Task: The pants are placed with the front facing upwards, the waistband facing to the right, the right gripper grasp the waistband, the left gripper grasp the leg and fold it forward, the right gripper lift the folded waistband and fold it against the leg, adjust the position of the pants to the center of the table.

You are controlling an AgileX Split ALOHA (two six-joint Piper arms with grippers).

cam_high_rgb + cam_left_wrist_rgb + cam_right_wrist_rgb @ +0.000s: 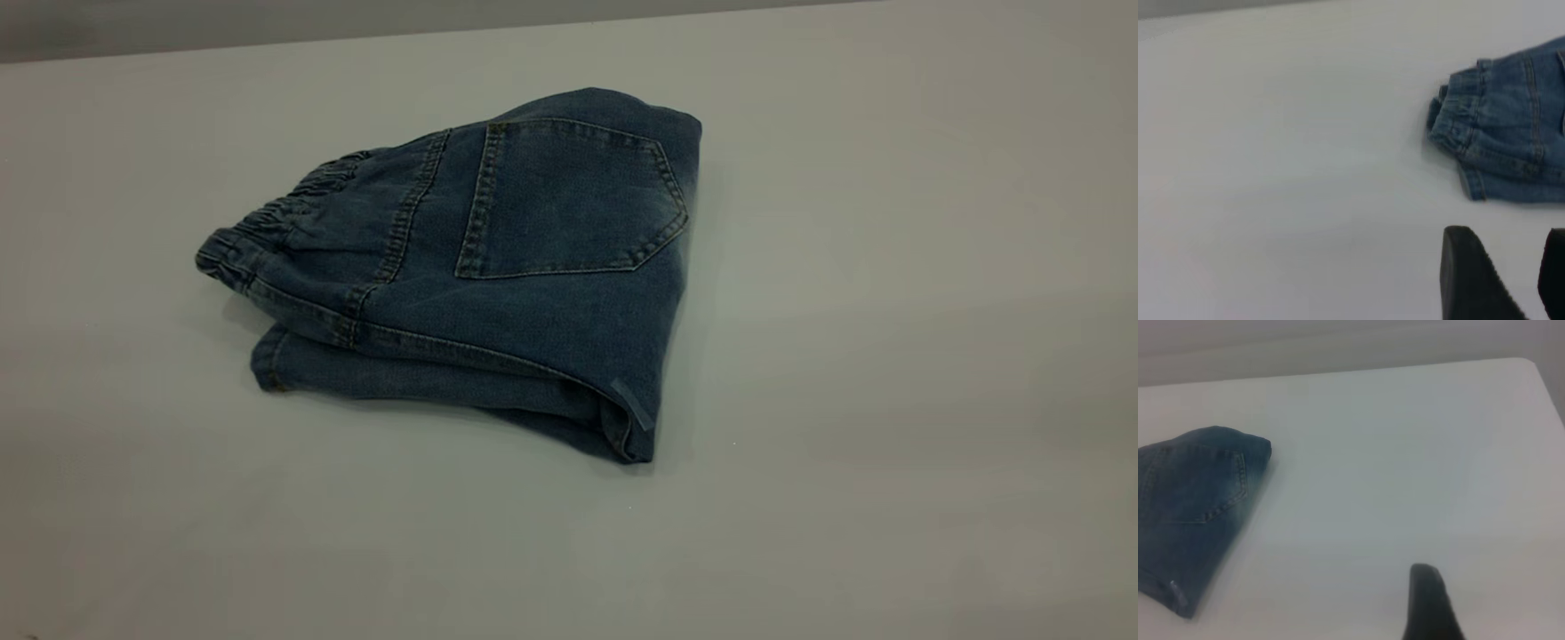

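The pants (533,293) lie folded in a compact bundle on the white table (889,356), a patch pocket facing up. Their gathered waistband (267,222) is at the bundle's left end, lying over a leg hem. No gripper shows in the exterior view. In the left wrist view my left gripper (1506,233) is open over bare table, short of the waistband (1458,123) and apart from the pants (1511,147). Of my right gripper (1501,570) only one black finger (1429,600) shows, bare table on both sides of it, well away from the pants (1191,500).
The table's far edge (444,31) runs behind the bundle. Its rounded corner (1528,363) appears in the right wrist view. Bare tabletop surrounds the pants on all sides.
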